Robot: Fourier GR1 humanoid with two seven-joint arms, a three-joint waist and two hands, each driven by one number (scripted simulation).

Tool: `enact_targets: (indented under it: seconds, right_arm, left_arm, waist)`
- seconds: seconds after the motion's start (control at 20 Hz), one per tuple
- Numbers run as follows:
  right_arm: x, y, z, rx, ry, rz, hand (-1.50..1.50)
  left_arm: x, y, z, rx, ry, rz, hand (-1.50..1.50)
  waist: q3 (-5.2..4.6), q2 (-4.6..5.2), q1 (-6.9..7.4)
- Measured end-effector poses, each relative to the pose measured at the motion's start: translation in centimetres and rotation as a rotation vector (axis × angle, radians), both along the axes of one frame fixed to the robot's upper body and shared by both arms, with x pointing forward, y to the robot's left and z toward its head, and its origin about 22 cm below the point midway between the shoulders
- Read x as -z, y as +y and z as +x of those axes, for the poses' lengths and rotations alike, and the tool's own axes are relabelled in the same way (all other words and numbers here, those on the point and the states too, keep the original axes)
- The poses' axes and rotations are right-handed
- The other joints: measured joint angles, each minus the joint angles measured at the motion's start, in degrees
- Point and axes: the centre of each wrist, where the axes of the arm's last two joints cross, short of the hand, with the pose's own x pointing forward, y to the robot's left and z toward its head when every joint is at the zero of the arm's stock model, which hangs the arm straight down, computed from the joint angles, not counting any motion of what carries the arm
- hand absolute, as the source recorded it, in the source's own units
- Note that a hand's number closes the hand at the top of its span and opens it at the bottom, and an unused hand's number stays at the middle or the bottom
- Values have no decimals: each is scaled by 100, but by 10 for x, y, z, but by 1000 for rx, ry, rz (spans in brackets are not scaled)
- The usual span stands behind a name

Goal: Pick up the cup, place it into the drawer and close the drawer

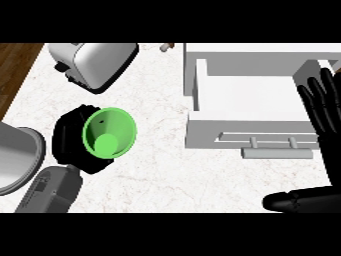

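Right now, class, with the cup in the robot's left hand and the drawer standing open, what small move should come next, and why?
Probably carry the green cup rightward toward the open drawer. The left robot hand is curled round the cup, which sits well left of the drawer over the counter. The right robot hand rests open at the drawer's right side.

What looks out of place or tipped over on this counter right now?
The green cup is tilted, its mouth facing the camera, because the left hand is curled round it. The drawer stands open. Nothing looks spilled or damaged.
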Motion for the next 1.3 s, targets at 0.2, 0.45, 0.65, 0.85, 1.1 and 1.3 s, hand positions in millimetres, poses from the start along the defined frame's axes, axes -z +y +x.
enact_targets:
  seconds: [0.2,0.45,0.65,0.85,1.1,1.3]
  right_arm:
    - [2,-10,3,3,3,-3,-150]
    - [-2,-13,0,4,-5,-2,-150]
    - [1,-9,-4,3,-8,-6,-150]
    - [2,-7,-5,3,-9,-8,-150]
    - [2,-10,2,-1,-5,-6,-150]
    - [2,-11,-1,1,-7,-10,-150]
  left_arm:
    - [-37,-22,11,31,-14,-10,150]
    - [-88,-54,30,43,-39,-4,150]
    - [-125,-76,40,47,-52,14,150]
    - [-153,-89,52,50,-54,45,150]
    - [-182,-114,70,50,-47,85,150]
    - [-193,-131,82,60,-35,110,150]
  waist:
    - [-2,10,-28]
    - [-3,14,-59]
    - [-4,16,-66]
    - [-5,22,-81]
    - [-4,28,-91]
    - [-5,31,-104]
